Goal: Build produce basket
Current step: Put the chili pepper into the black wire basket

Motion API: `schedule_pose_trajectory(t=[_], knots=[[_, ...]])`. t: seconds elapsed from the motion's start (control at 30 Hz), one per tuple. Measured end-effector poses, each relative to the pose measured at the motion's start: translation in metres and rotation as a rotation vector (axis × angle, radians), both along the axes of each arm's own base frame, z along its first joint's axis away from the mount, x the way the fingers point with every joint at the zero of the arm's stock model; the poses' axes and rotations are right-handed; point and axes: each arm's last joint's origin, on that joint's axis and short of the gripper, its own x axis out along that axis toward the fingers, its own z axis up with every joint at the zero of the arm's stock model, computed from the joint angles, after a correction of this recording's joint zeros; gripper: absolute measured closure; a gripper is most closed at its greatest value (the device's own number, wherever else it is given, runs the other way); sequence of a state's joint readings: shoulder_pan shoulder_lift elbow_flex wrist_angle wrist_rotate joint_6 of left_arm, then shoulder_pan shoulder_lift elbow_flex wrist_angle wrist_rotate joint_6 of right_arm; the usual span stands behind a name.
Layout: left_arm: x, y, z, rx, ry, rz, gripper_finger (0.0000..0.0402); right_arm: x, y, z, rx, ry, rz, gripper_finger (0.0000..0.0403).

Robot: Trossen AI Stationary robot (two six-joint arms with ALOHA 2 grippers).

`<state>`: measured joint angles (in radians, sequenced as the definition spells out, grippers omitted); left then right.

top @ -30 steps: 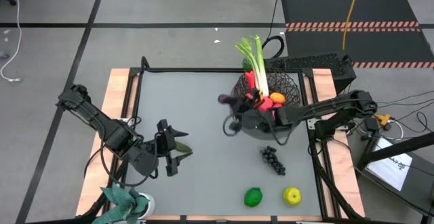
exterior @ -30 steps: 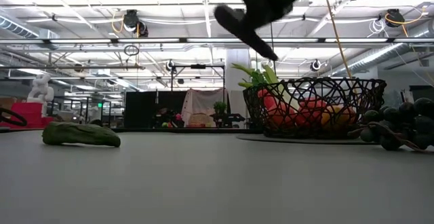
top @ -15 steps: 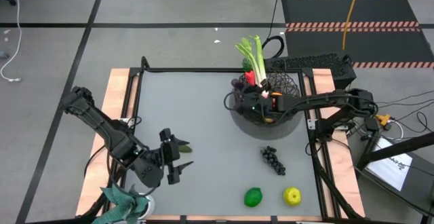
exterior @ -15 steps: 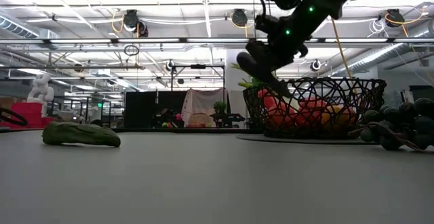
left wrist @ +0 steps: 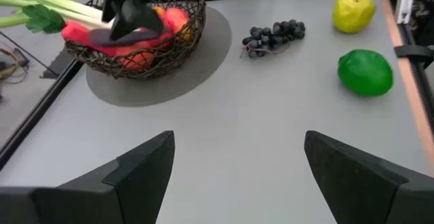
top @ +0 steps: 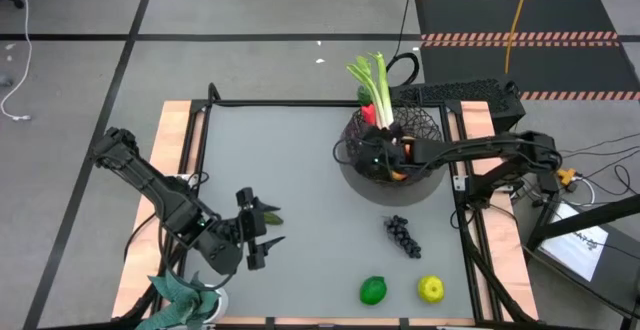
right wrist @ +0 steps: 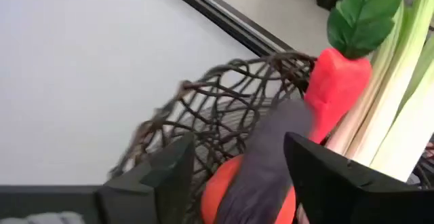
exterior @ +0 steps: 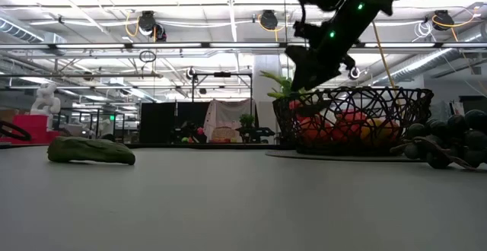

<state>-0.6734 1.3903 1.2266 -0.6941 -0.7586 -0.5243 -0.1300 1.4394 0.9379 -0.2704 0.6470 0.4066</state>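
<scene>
While the right gripper [top: 372,157] hangs over the near-left rim of the basket [top: 425,122], its fingers stand parted on either side of the dark purple eggplant [right wrist: 261,166], which lies between them on top of the produce inside; whether the pads still touch it cannot be told. In the right wrist view the eggplant rests against a red fruit [right wrist: 333,81] with a green leaf and beside the pale leek [top: 378,90], whose stalks lean out over the basket's far rim.

The left gripper [top: 258,232] waits near the table's front left, fingers wide apart and holding nothing, with the cucumber [exterior: 91,150] just beside it.

On the table lie the dark grapes [top: 403,234], a green fruit [top: 373,290] and a yellow fruit [top: 431,289].

No writing is readable.
</scene>
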Motion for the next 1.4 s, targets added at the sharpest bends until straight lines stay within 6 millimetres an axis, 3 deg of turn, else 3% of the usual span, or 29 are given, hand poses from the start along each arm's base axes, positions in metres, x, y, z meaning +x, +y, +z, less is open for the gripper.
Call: schedule_pose_trajectory(t=[0.2, 0.53, 0.83, 1.23, 1.4], knots=[[0.001, 0.005, -0.003, 0.007, 0.065, -0.031, 0.0071, -0.012, 0.028, 0.033, -0.007, -0.119, 0.127, 0.0145], [-0.008, 0.011, -0.017, -0.008, 0.226, -0.046, 0.0071, -0.048, 0.086, 0.081, -0.005, -0.314, 0.38, 0.0148], [-0.014, 0.023, -0.058, 0.011, 0.378, -0.042, 0.0071, -0.058, 0.107, 0.087, -0.03, -0.311, 0.507, 0.0149], [-0.019, 0.068, -0.115, 0.001, 0.592, 0.072, 0.0071, -0.058, 0.108, 0.087, -0.047, -0.298, 0.522, 0.0149], [-0.018, 0.076, -0.137, -0.062, 0.613, -0.027, 0.0096, -0.058, 0.108, 0.087, -0.046, -0.298, 0.521, 0.0149]])
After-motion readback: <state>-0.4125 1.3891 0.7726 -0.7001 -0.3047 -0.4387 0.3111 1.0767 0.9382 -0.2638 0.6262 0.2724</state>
